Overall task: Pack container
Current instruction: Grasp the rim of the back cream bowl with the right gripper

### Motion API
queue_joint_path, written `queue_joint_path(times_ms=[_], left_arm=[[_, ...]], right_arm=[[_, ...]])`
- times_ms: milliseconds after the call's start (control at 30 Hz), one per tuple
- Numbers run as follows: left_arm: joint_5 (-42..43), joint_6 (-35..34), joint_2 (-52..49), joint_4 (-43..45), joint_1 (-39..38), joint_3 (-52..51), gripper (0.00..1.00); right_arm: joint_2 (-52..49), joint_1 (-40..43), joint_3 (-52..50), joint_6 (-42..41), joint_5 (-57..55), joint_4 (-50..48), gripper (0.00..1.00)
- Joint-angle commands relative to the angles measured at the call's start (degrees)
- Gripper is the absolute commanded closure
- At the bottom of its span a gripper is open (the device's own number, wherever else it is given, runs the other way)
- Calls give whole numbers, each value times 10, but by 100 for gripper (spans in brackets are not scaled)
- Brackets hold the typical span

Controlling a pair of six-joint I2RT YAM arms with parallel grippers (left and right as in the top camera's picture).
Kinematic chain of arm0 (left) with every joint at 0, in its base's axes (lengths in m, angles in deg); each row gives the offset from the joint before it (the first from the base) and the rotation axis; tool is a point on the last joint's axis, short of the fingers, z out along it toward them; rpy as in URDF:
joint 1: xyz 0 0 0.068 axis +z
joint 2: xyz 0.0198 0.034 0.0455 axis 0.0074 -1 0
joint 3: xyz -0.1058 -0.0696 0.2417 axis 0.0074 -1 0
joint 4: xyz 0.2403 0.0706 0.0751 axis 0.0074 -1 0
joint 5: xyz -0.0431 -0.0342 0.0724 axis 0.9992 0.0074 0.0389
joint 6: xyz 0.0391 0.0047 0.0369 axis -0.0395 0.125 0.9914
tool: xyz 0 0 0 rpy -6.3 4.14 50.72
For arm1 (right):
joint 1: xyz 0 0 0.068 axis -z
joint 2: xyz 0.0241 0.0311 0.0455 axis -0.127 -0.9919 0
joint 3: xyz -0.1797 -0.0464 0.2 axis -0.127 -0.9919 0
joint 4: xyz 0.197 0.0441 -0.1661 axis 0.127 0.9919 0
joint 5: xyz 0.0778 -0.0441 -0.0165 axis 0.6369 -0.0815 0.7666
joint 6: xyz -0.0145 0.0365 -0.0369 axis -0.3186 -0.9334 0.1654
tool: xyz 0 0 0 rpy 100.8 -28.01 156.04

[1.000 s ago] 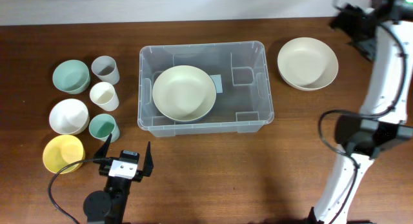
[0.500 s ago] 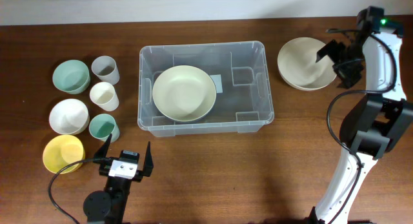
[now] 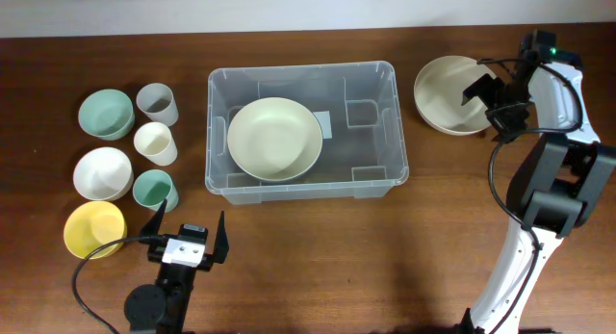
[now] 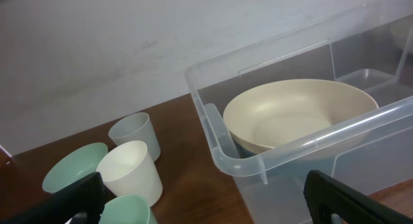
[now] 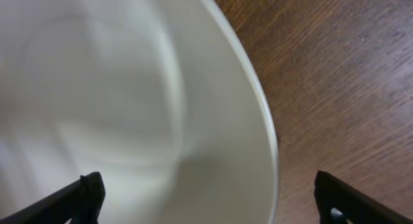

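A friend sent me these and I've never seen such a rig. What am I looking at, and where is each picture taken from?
Two robot arms stand at a wooden table, each ending in a two-finger gripper. One picture looks down from above; the other two come from cameras on the wrists, so the dark tips in their bottom corners are the arm's own fingers. In the middle is a clear container holding one cream bowl. A second cream bowl lies to its right, and the right gripper hangs open over its edge; the white shape in the right wrist picture. On the left are a green bowl, white bowl, yellow bowl, grey cup, cream cup and green cup. The left gripper is open beside the yellow bowl. Nothing is held.
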Motion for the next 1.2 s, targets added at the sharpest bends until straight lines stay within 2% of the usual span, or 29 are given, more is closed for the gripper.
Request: queue_joint_path(times_ms=[0, 267, 300, 333, 533, 800, 1167], left_arm=[[4, 3, 3, -1, 3, -2, 0], [4, 3, 3, -1, 3, -2, 0], [4, 3, 3, -1, 3, -2, 0], [4, 3, 3, -1, 3, -2, 0], [4, 3, 3, -1, 3, -2, 0], [4, 3, 3, -1, 3, -2, 0], [4, 3, 3, -1, 3, -2, 0]], right_arm=[[-1, 0, -22, -5, 10, -23, 9], [-1, 0, -30, -5, 13, -38, 47], [-1, 0, -30, -5, 13, -38, 54], [-1, 0, -30, -5, 13, -38, 66], [-1, 2, -30, -5, 14, -37, 96], [0, 30, -28, -7, 55, -49, 96], [45, 125, -26, 54, 343, -105, 96]])
